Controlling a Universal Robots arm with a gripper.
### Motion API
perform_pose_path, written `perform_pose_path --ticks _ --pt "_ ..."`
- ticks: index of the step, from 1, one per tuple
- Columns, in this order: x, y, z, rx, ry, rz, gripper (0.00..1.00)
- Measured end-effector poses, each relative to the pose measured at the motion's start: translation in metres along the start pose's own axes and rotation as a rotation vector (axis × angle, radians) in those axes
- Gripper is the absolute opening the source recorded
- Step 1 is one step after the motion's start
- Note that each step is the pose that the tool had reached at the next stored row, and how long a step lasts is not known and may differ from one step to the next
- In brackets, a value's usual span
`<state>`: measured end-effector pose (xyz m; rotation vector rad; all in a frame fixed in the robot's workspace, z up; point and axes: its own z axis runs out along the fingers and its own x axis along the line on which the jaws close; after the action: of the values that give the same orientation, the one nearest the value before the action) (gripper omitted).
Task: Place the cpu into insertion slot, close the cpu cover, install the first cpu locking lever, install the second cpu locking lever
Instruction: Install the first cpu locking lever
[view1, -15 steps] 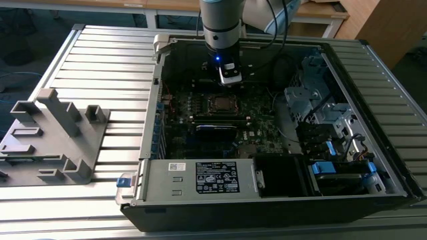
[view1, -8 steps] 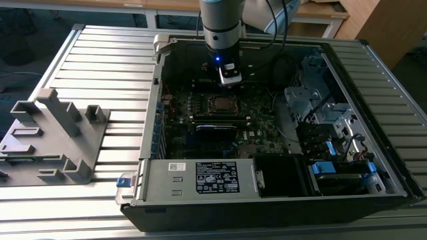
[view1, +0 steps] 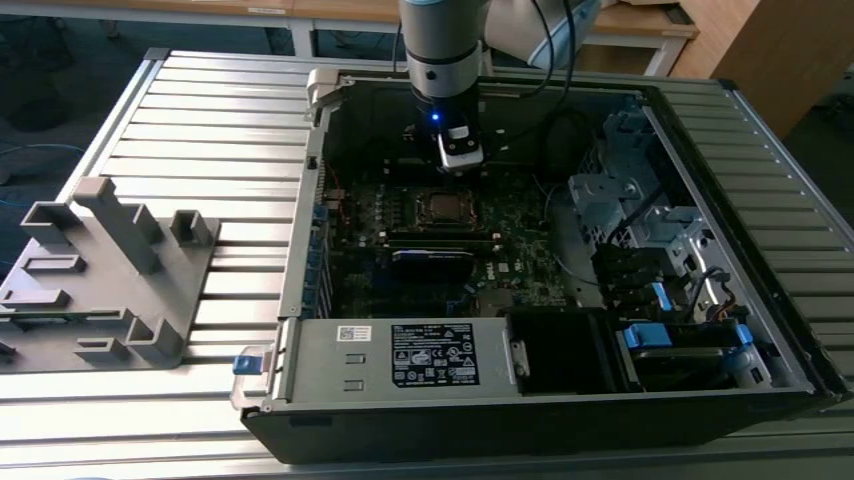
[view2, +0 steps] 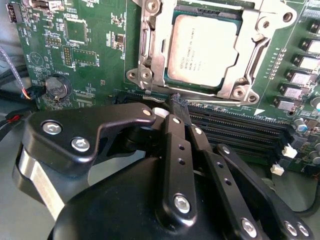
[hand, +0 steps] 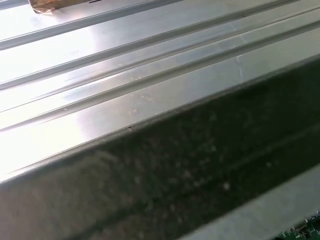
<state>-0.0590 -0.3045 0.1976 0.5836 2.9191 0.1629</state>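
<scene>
The cpu (view2: 202, 47), a grey metal square, lies in the socket of the green motherboard (view2: 85, 55). The cpu cover (view2: 243, 60), a shiny silver frame, lies flat around it, and thin metal levers (view2: 144, 55) run along two sides of the socket. My gripper (view2: 178, 100) hovers beside the socket over the dark memory slots (view2: 235, 132), its black fingers (view2: 172, 145) pressed together with nothing between them. In the exterior view the gripper (view1: 462, 162) hangs inside the open computer case, just behind the cpu (view1: 438, 205).
The case wall (view1: 300, 250) rises around the board. Drive cages and cables (view1: 627, 200) fill the exterior view's right, and a power supply (view1: 400, 355) sits in front. A grey plastic fixture (view1: 107, 270) stands on the ribbed metal table (hand: 125, 65).
</scene>
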Motion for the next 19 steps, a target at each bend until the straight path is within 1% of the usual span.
perform_pose_path --ticks 5,7,8,9,13,14,19 --pt "0.0007 0.0011 0.0001 -0.0004 -0.0005 0.000 0.11" --pt "0.0011 0.0009 0.0008 -0.0032 -0.0078 0.000 0.11" --pt "0.0011 0.0008 0.0012 -0.0043 -0.0104 -0.001 0.11" --pt "0.0011 0.0008 0.0013 -0.0047 -0.0115 -0.001 0.11" --pt "0.0012 0.0008 0.0015 -0.0050 -0.0120 -0.001 0.11" --pt "0.0012 0.0008 0.0016 -0.0043 -0.0125 -0.001 0.11" --pt "0.0013 0.0006 0.0022 0.0089 -0.0179 -0.004 0.11"
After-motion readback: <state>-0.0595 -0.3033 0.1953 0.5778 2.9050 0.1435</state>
